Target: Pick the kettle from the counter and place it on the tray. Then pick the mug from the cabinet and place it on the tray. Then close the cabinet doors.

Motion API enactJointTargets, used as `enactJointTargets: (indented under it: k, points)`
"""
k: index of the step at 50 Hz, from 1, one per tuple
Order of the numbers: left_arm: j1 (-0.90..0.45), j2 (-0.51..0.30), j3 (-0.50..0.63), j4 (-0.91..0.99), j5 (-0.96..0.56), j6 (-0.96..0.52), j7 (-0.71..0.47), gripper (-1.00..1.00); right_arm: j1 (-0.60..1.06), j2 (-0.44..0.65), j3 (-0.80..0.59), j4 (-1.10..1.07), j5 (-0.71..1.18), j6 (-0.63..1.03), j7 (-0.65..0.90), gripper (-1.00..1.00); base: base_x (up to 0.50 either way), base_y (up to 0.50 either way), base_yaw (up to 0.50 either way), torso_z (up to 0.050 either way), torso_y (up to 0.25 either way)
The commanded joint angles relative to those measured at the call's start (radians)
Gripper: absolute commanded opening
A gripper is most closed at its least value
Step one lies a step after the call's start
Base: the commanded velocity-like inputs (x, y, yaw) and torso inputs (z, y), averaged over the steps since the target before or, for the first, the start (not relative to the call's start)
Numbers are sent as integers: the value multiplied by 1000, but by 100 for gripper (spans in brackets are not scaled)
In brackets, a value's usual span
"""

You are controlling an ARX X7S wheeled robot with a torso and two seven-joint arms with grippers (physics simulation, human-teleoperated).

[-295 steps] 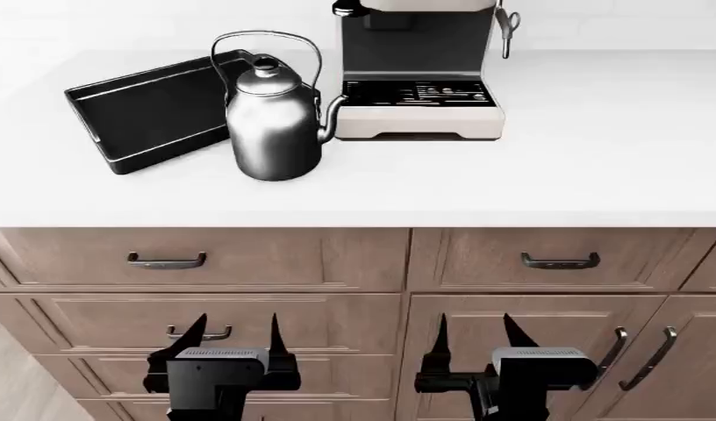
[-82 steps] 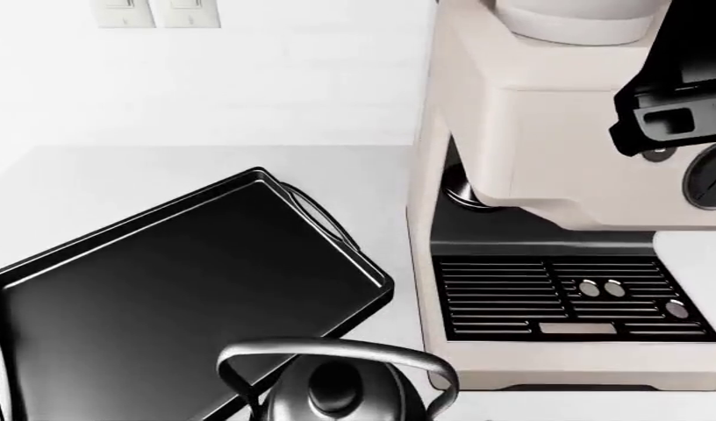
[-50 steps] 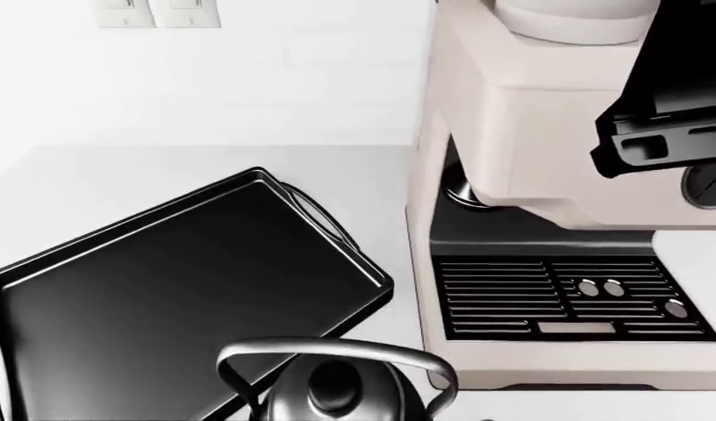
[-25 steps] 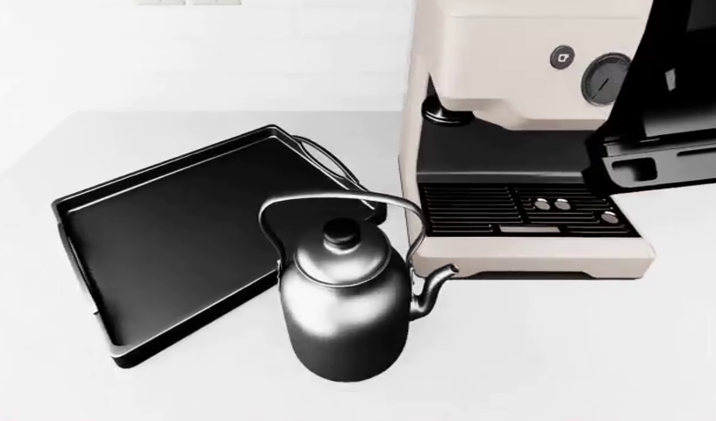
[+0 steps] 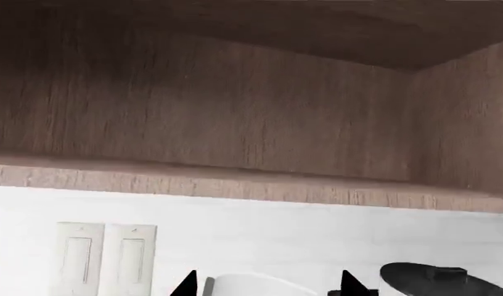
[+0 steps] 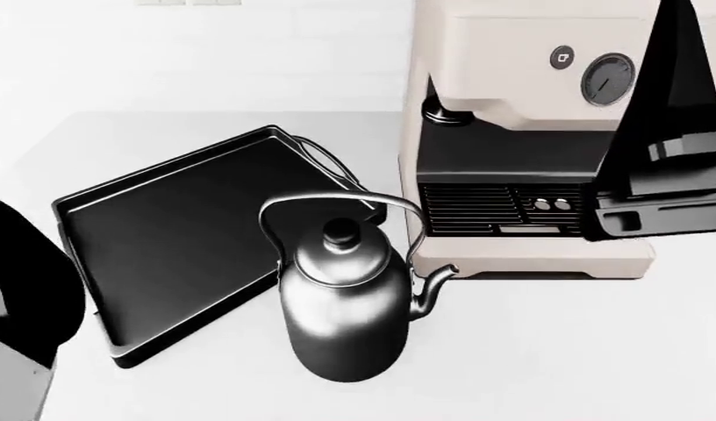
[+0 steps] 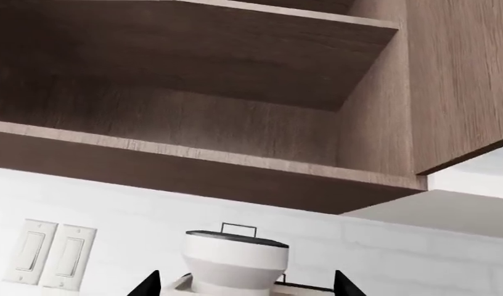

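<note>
The dark steel kettle (image 6: 340,303) stands upright on the white counter (image 6: 569,351), its spout towards the cream espresso machine (image 6: 516,132). The black tray (image 6: 176,237) lies empty just left of it, touching or nearly touching its base. My right arm (image 6: 669,175) hangs raised in front of the machine, right of the kettle. My left arm (image 6: 18,289) shows at the left edge, beside the tray. Both wrist views look up at the open cabinet (image 7: 235,123). The left gripper (image 5: 270,288) and right gripper (image 7: 245,287) are open and empty. The mug is out of view.
The espresso machine's white hopper with a black lid (image 7: 235,256) rises below the cabinet shelf (image 7: 194,169). Two wall switches (image 7: 52,250) sit on the white backsplash, also in the left wrist view (image 5: 103,256). A cabinet side panel (image 7: 461,80) stands at one side.
The head view dropped and pulled back, so the whole kettle shows. In the last half second my right arm came down a little in front of the machine and my left arm entered at the left edge.
</note>
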Motion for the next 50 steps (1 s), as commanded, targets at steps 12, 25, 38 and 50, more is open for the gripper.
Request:
enactJointTargets:
  k: [12, 25, 38, 50]
  points:
    - [536, -185, 124, 188, 195, 185, 314, -100, 290, 33, -338, 0, -40, -84, 2, 100, 0, 0, 0, 0, 0]
    - [545, -217, 192, 121, 270, 236, 371, -100, 291, 41, -189, 0, 50, -3, -28, 100, 0, 90, 0, 0, 0]
    - [579, -225, 206, 133, 257, 240, 380, -100, 291, 49, -83, 0, 113, 52, -47, 100, 0, 500, 0, 0, 1]
    - [625, -228, 227, 149, 255, 263, 401, -100, 290, 51, 24, 0, 191, 103, -60, 100, 0, 415, 0, 0, 0]
